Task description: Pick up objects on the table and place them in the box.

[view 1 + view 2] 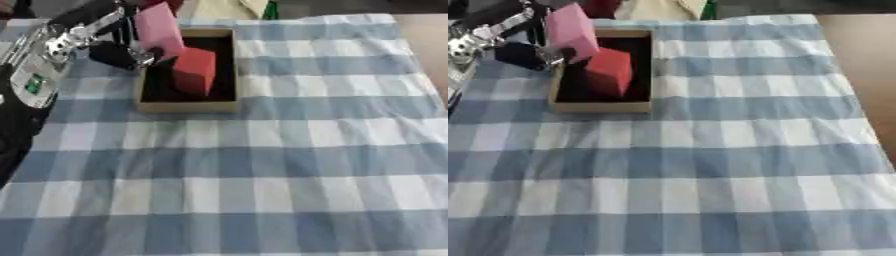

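Holding pink block [158,26] over box [188,105]

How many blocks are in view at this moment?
2. A red block lies inside the box. A pink block is held by the left hand over the box's left rim. Others may be hidden behind the arm.

Pink rectangular blocks [159,27]: one
Red cube-shaped blocks [193,71]: one
Shallow tan cardboard boxes [188,105]: one
Blue-and-white checked cloths [262,165]: one
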`<state>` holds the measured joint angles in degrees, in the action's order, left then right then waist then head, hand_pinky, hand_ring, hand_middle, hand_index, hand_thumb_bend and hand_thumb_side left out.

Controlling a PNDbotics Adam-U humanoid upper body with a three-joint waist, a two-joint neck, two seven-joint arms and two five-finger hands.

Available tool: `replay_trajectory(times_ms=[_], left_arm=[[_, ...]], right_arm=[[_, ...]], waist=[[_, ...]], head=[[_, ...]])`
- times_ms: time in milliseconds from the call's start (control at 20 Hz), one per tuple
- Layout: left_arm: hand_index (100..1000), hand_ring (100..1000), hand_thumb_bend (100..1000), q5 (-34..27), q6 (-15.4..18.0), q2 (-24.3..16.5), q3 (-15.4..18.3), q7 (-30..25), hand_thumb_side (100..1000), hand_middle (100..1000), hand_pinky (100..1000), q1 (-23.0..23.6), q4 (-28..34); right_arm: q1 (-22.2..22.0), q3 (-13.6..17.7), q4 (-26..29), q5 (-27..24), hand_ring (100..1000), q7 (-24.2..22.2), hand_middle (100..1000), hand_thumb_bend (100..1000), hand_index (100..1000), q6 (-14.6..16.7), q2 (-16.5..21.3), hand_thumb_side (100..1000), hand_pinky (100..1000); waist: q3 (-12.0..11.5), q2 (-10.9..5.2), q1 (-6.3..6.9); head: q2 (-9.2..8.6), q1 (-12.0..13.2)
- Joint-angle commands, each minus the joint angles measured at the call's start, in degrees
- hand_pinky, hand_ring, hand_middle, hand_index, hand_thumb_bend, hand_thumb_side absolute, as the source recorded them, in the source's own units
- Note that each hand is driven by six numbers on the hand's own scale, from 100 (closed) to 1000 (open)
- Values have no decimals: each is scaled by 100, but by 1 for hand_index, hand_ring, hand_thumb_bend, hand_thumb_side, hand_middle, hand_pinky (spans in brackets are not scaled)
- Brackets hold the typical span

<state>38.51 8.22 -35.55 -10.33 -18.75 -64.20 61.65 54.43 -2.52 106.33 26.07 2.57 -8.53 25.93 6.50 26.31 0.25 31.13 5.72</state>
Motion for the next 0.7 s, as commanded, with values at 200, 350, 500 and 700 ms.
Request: replay_trajectory(times_ms=[200, 350, 500, 700], left_arm=[[714, 507, 100, 249, -87, -144, 118, 132, 583, 518, 510, -133, -92], [776, 534, 100, 207, -88, -139, 124, 128, 644, 554, 536, -119, -116], [774, 533, 100, 88, -178, -142, 151, 126, 655, 556, 537, -114, -125], [753, 507, 100, -206, -428, -147, 216, 248, 686, 538, 519, -100, -106]], right_arm=[[79, 24, 100, -33, 751, -31, 484, 235, 688, 8, 70, 629, 802], [61, 35, 93, -39, 751, -32, 483, 234, 686, 8, 76, 628, 802], [38, 39, 80, -41, 751, -37, 482, 234, 685, 8, 75, 629, 802], [-11, 47, 60, -41, 750, -40, 481, 232, 685, 6, 76, 631, 802]], waist=[[22, -99, 21], [27, -97, 26], [28, -108, 30], [12, -139, 33]], head=[[-68, 24], [-58, 27], [-49, 16], [-16, 1]])
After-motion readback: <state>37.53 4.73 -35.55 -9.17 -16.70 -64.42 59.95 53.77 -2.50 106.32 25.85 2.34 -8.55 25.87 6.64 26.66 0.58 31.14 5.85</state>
